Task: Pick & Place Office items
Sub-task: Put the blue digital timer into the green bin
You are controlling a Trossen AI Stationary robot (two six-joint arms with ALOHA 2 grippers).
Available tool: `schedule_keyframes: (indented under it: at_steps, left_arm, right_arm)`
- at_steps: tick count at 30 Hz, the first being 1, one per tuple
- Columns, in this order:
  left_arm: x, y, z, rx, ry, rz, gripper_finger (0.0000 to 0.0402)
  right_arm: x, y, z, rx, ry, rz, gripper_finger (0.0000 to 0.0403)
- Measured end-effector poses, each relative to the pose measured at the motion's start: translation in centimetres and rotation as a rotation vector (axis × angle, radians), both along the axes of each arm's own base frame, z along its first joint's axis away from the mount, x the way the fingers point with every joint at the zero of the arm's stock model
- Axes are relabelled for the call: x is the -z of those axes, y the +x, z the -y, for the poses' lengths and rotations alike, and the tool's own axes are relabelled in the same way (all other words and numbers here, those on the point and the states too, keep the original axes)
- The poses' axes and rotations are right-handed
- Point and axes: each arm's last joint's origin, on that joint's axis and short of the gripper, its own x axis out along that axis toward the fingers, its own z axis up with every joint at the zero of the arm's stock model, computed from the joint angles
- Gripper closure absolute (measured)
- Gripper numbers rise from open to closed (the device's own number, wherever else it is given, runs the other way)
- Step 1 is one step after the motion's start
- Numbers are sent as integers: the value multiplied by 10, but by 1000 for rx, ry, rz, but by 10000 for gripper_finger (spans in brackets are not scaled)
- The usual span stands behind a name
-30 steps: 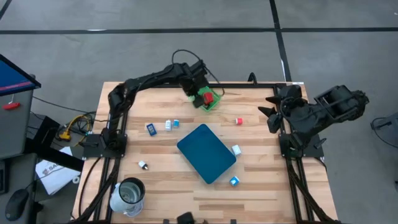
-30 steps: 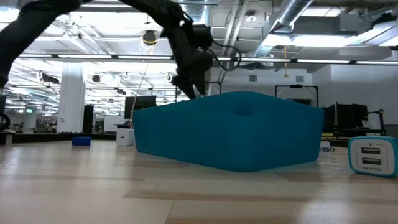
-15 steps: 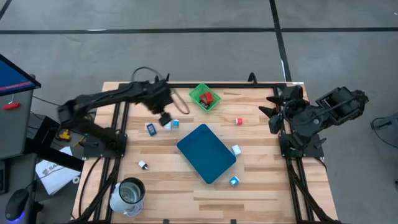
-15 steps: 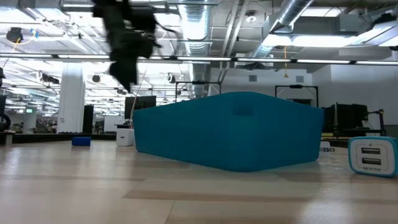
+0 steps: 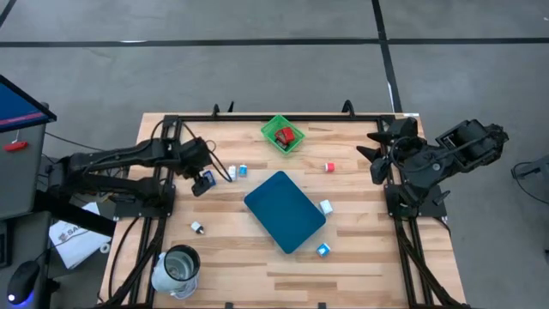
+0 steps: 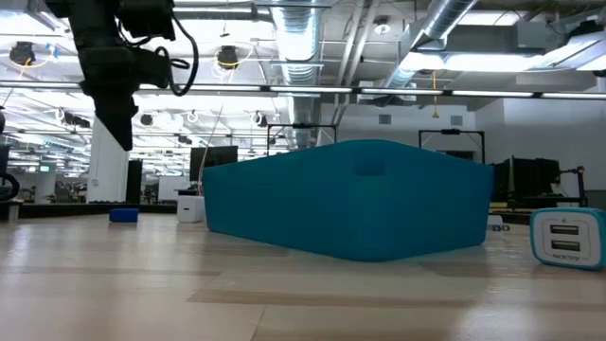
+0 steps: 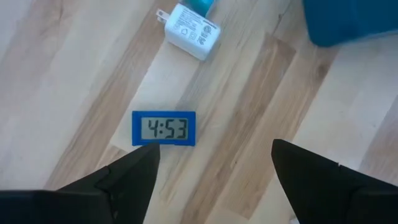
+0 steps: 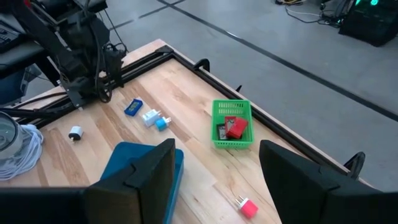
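Directly under my left gripper (image 7: 211, 171) lies the small blue clock (image 7: 163, 128), flat on the tabletop (image 7: 81, 74), and my jaws are spread wide and empty, one finger on each side of it but above it, not touching. Just beyond it rests a white charger plug (image 7: 191, 30) with a light blue piece beside it, then the corner of the teal bin (image 7: 351, 18). A second ago this arm was far away over the green basket (image 5: 282, 135), where a red item (image 5: 286, 135) now sits, so I judge one delivery is finished and the clock is my next pick. Several items are left scattered. My right gripper (image 8: 214, 180) waits released at the tabletop edge
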Motion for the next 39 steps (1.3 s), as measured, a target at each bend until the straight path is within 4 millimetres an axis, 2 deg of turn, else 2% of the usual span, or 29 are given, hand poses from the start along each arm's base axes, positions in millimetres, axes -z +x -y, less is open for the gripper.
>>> schedule_keyframes:
  at_steps: [20, 39]
  left_arm:
    - [46, 31, -10, 20, -94, -273, 61]
    - [71, 42, -30, -15, -183, -366, 41]
  right_arm:
    - [1, 8, -7, -9, -3, 14, 178]
    - [1, 8, -11, -25, -2, 21, 178]
